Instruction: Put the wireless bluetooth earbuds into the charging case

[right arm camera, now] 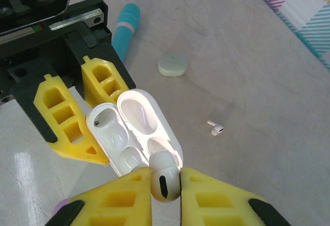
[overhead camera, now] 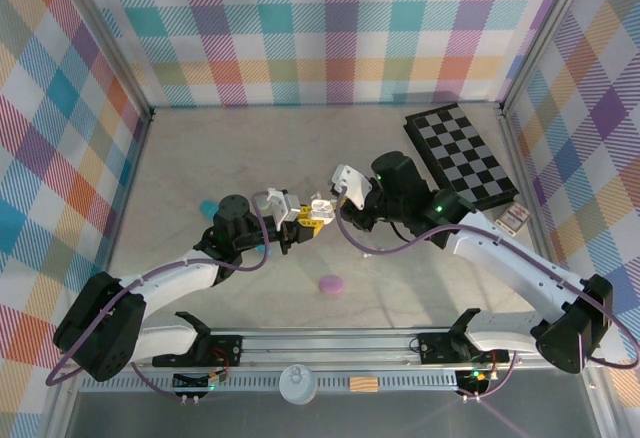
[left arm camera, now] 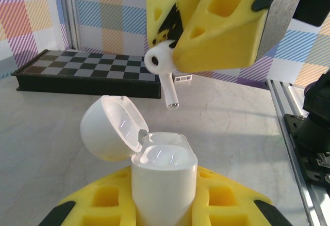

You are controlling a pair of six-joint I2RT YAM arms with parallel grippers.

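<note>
Here the left pincer (left arm camera: 164,201) clamps the open white charging case (right arm camera: 138,128), while the right pincer (right arm camera: 165,192) pinches a white earbud (right arm camera: 164,177) just above it.

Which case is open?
The white case in the left hand, lid flipped back. The mint case and the purple case lie loose and shut.

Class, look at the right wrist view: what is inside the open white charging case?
Two moulded wells in the charging case, both apparently empty. The earbud pinched by the right hand hides the near rim.
</note>
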